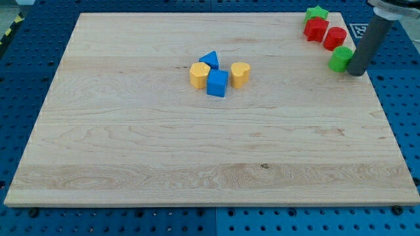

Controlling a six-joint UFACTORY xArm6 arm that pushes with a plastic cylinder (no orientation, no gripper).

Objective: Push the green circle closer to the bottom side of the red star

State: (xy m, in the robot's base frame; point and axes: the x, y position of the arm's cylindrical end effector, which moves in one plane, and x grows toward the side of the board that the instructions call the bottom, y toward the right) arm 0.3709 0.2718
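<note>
The green circle (340,59) sits near the board's top right corner. Two red blocks lie just above it, one (335,37) directly above and almost touching it, the other (315,29) up and to the left. The one up and to the left is the red star. My tip (356,71) rests on the board right against the green circle's right side.
A green star (317,12) lies at the board's top edge above the red blocks. In the board's middle stand a blue triangle (209,60), a yellow hexagon (199,75), a blue cube (217,83) and a yellow heart (240,74). The board's right edge (377,98) is close to my tip.
</note>
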